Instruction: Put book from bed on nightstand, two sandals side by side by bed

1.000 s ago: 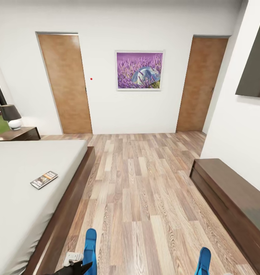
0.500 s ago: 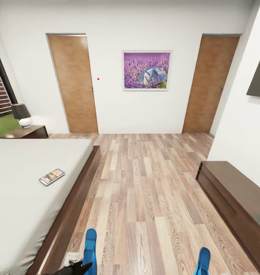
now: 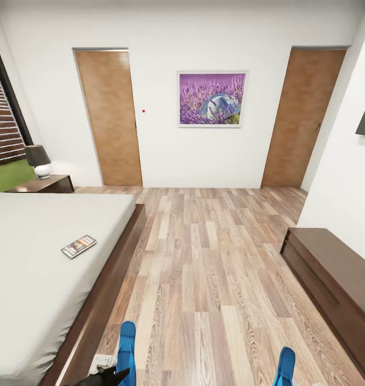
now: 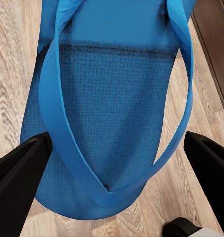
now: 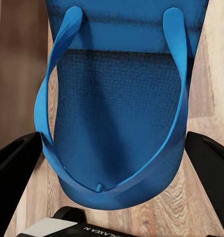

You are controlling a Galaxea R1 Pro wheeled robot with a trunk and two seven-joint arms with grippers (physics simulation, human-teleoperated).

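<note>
Your left jaws (image 4: 112, 163) stand wide, one finger (image 4: 20, 165) on each side of a blue sandal (image 4: 109, 98). I cannot tell if they press its edges. Your right jaws (image 5: 112, 163) stand the same way around the other sandal (image 5: 117, 94), and again I cannot tell if they hold it.

If the grip is loose, a sandal could slip out and land crooked. From the head, the left sandal (image 3: 127, 351) is near the bed's (image 3: 27, 257) long edge, but the right one (image 3: 285, 365) is well apart from it. Put down like that, they won't be close together.

The book (image 3: 79, 246) lies on the bed near that edge. The nightstand (image 3: 43, 184) is by the far corner.
</note>
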